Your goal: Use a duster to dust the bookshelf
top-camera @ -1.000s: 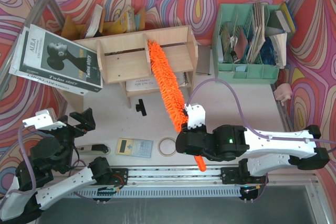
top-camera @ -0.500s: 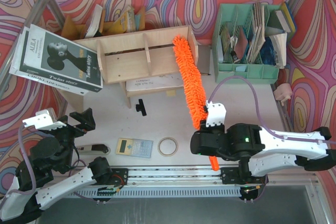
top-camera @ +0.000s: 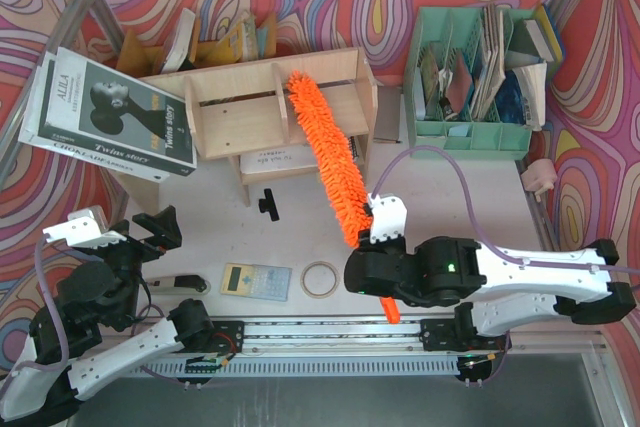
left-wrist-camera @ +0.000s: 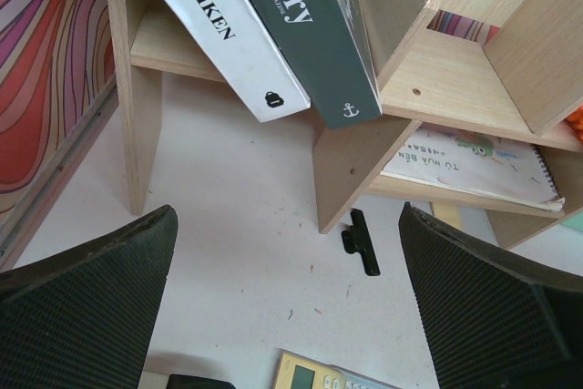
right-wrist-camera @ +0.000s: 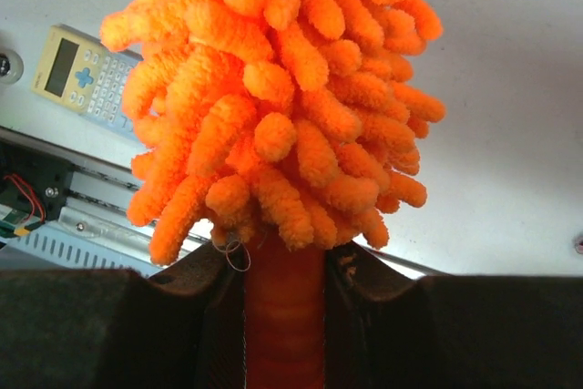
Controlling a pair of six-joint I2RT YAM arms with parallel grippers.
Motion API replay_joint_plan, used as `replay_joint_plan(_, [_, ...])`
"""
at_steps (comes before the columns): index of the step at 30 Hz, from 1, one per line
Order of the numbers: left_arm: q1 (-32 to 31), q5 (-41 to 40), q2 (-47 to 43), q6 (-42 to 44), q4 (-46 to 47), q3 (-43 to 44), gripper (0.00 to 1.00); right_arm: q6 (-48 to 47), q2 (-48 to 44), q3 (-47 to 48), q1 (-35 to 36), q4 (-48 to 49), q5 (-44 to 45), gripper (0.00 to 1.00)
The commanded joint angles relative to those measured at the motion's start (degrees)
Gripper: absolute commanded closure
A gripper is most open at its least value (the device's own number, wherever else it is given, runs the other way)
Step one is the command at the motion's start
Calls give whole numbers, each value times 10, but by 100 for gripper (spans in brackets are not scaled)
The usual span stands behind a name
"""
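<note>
Two arms stand at the near edge of the table, and only one is busy. The right gripper [top-camera: 372,247] is clenched round the slim handle of the duster [top-camera: 325,152]. In its wrist view the dark fingers [right-wrist-camera: 182,316] press the orange stem from either side, just below the fluffy head. The head slants up and away from the arm. Its far end lies on the top tier of the bookshelf [top-camera: 235,112], just right of the middle divider, and the rest hangs out past the front edge above the table. The left gripper [top-camera: 150,232] hangs released, jaws wide apart and holding nothing, well off to the left, looking toward the shelf's left legs and the big books [top-camera: 110,112] lying across that end.

The step in hand, as I judge it, is sweeping the top tier. To do it well, the arm should lay the head flat enough that the fibres along its length brush the board, not only the tip. Then it should draw the head sideways through the bay, right up to the divider and the side panel. The shelf looks light, so a hard shove against a divider could slide it or unsettle the books, and a soft drag is safer. The left bays call for a longer reach, and the books will block part of them. The lower tier, where the spiral notebook [top-camera: 290,159] lies, needs a lower, flatter entry.
</note>
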Motion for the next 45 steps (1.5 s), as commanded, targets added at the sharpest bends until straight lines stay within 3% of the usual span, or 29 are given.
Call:
replay_joint_plan(1, [-2, -11, -1, -1, -3, -6, 1, 71, -34, 28, 1, -74, 80, 100])
replay_joint_plan(6, [-2, -9, -1, -1, -4, -5, 2, 122, -17, 44, 1, -149, 88, 100])
replay_joint_plan(27, [-2, -6, -7, -5, -6, -5, 1, 131, -49, 113, 1, -182, 148, 100])
replay_joint_plan(37, [-2, -6, -3, -5, -7, -5, 2, 191, -56, 8, 0, -157, 92, 100])
replay_joint_plan(45, [-2, -5, -5, -5, -6, -5, 2, 110, -50, -5, 1, -67, 73, 100])
